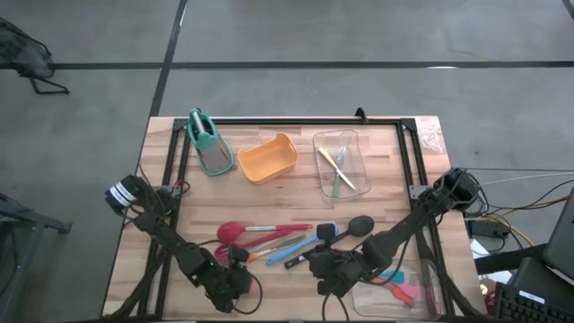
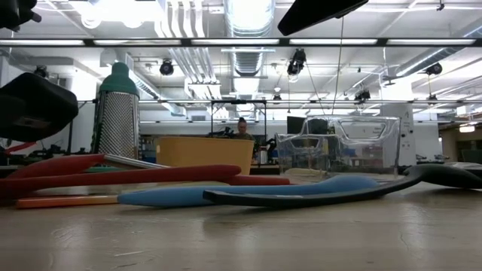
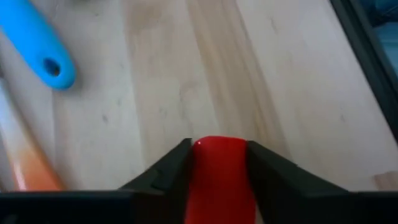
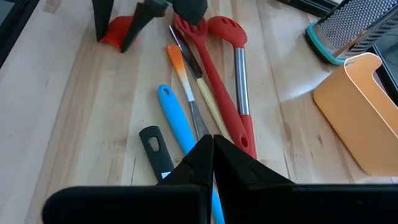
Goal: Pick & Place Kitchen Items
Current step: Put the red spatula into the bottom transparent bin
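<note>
Several kitchen items lie in a bunch mid-table: a red slotted spoon (image 4: 227,31), a red spatula (image 4: 198,59), an orange-tipped one (image 4: 177,62), a blue one (image 4: 177,124) and a black ladle (image 1: 350,229). My left gripper (image 1: 238,262) is at the bunch's near left end, closed on a red utensil (image 3: 217,174). My right gripper (image 4: 211,146) hangs shut above the blue and black handles (image 4: 155,149), holding nothing. My left gripper pinches the red utensil between its two fingers (image 3: 168,171); the utensil's rounded end (image 3: 217,146) shows just past the fingertips and fills the gap. The fingers slant down from the table's near left. In the right wrist view the red piece (image 4: 117,30) seems to rest on the wood.
At the back stand a teal-handled grey grater (image 1: 208,144), an orange tub (image 1: 269,160) and a clear tray (image 1: 352,144) with yellow and green pieces. Another clear tray (image 1: 429,301) with red and teal utensils sits at the near right. A black frame (image 1: 296,121) borders the table.
</note>
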Action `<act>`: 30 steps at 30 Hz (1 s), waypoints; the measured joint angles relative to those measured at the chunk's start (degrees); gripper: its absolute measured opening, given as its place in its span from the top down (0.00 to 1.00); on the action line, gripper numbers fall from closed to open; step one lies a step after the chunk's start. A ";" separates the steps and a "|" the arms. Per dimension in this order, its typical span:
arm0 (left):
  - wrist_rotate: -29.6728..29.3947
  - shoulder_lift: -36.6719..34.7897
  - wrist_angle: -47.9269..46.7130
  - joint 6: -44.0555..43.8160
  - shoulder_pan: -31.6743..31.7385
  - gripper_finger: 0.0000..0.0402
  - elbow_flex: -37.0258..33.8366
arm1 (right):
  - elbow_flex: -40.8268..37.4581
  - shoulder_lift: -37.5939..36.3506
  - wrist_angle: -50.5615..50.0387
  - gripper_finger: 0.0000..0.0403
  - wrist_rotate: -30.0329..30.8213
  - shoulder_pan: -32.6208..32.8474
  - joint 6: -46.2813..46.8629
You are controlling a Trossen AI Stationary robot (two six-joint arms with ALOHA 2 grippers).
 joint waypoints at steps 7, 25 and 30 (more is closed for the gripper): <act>2.98 -1.39 0.51 0.23 0.04 0.83 -0.27 | -0.02 0.00 0.28 0.98 0.02 0.00 -0.07; -3.56 -23.55 -1.92 14.74 2.11 0.87 0.06 | -0.17 0.00 3.50 0.98 -0.03 0.00 -3.65; -3.03 -27.71 -1.41 18.03 4.95 0.88 1.25 | 0.03 0.00 4.02 0.98 -1.20 0.67 -6.12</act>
